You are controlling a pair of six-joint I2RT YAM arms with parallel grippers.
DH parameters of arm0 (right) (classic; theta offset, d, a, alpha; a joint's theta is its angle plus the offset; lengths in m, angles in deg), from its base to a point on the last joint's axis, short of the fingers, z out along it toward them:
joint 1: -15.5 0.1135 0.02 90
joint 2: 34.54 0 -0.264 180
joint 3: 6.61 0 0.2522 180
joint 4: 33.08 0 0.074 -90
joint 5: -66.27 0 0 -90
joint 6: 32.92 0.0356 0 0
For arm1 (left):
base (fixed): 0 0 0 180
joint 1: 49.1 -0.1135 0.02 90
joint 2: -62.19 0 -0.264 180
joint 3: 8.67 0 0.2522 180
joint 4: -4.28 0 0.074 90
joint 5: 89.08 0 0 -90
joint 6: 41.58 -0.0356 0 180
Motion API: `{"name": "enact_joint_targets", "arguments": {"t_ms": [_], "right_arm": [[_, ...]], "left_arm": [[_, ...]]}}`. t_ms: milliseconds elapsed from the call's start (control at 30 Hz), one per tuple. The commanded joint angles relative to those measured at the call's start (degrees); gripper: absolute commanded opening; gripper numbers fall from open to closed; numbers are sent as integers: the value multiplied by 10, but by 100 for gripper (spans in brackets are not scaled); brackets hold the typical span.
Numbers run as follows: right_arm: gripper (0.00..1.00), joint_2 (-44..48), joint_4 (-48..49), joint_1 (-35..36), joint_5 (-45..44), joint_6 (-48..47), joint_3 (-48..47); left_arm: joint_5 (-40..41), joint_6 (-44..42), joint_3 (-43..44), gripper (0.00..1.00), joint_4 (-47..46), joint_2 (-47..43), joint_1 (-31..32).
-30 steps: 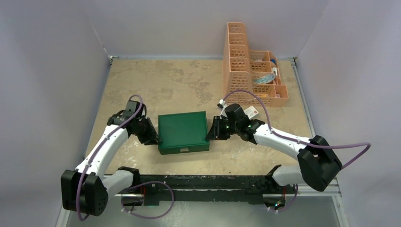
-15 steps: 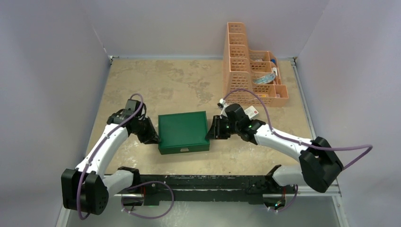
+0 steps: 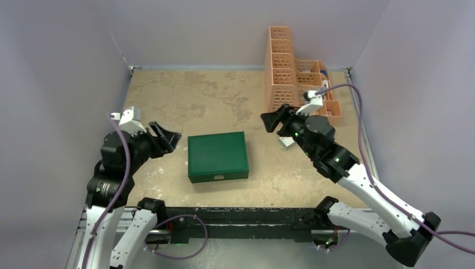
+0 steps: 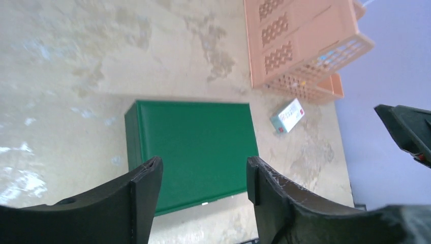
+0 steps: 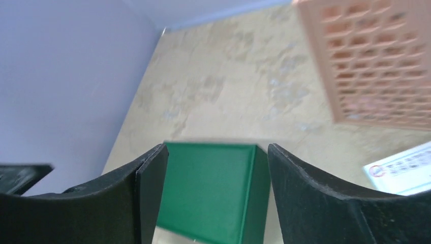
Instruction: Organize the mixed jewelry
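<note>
A closed green box point(image 3: 218, 156) lies shut on the table between my two arms. The mixed jewelry is not in view anywhere. My left gripper point(image 3: 170, 141) hangs raised to the left of the box, open and empty, its fingertips apart over the box point(image 4: 195, 147) in the left wrist view. My right gripper point(image 3: 270, 121) is raised to the upper right of the box, also open and empty. In the right wrist view the box point(image 5: 213, 188) shows between the spread fingers point(image 5: 152, 173), well below them.
An orange plastic basket rack point(image 3: 294, 84) with small items stands at the back right. A small white card box with red print point(image 4: 288, 115) lies on the table between the rack and the green box, half hidden under my right arm in the top view.
Both grippers were low against the left and right sides of the green box. They have let go, opened wide and lifted up and away. The box has stayed put.
</note>
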Motion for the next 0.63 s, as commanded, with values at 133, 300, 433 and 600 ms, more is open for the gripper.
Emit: {"name": "enact_joint_targets", "arguments": {"t_ms": [133, 300, 433, 600], "right_arm": [[90, 99, -33, 1, -236, -78, -60], [93, 117, -65, 1, -323, -141, -127], [94, 139, -75, 1, -354, -153, -150], [95, 169, -63, 1, -357, -155, -141]], "left_arm": [[147, -89, 98, 67, 35, -45, 1], [182, -106, 137, 70, 73, -34, 1], [190, -121, 155, 74, 76, -35, 1], [174, -140, 161, 78, 71, -34, 1]]}}
